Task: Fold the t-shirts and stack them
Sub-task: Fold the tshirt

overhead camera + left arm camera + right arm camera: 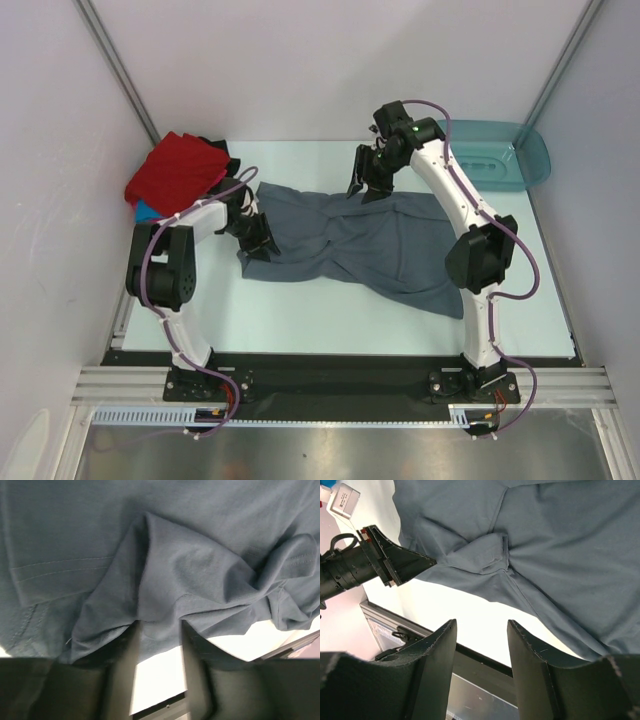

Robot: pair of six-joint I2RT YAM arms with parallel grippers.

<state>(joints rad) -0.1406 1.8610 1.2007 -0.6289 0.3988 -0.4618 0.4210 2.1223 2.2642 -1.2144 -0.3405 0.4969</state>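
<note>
The slate grey-blue t-shirt (370,245) lies crumpled and spread across the middle of the table. My left gripper (255,240) is at its left edge. In the left wrist view the shirt (190,575) bunches in folds, and its hem lies between the tips of my open left gripper (160,630). My right gripper (368,185) hovers at the shirt's far edge, open and empty. In the right wrist view my right gripper (481,625) is above the bare table beside the shirt (560,555). A red t-shirt (178,170) lies on a pile at the back left, with bright blue (148,210) and black (215,148) cloth under it.
The teal plastic tub (495,155) stands at the back right corner. White walls with metal posts close in the table on both sides. The black base rail (330,375) runs along the near edge. The left gripper (395,562) shows in the right wrist view.
</note>
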